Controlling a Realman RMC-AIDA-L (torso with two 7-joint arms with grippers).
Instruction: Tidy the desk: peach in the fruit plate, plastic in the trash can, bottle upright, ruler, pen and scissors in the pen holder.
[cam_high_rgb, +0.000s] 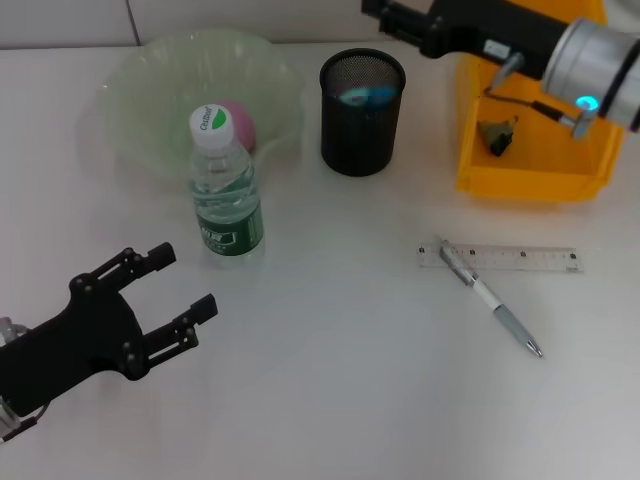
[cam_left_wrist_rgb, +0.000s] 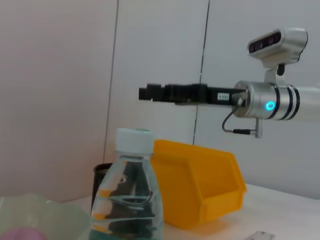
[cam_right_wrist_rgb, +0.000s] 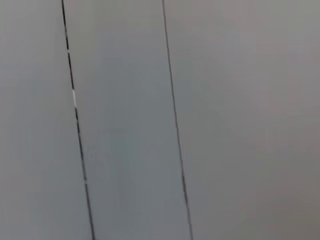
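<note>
Two things are left loose on the white surface (cam_high_rgb: 330, 400): one clear plastic ruler (cam_high_rgb: 520, 259) and one silver-and-white pen (cam_high_rgb: 490, 298), both toward its right edge. The ruler's long axis runs side to side; the pen crosses its left end and slants toward the near right corner. The right gripper (cam_high_rgb: 385, 10) is the nearer, I judge, but it hangs high at the far edge to the right of the black mesh pen holder (cam_high_rgb: 362, 115), and whether its jaws are apart I cannot tell. One holder, with something blue inside; one yellow plastic bin (cam_high_rgb: 530, 160) at the far right with a dark scrap in it; one clear water bottle (cam_high_rgb: 226, 190), upright; one pale green fruit plate (cam_high_rgb: 150, 90) holding one pink peach (cam_high_rgb: 240, 120). The left gripper (cam_high_rgb: 180, 290) waits at the near left corner, jaws wide and empty.
</note>
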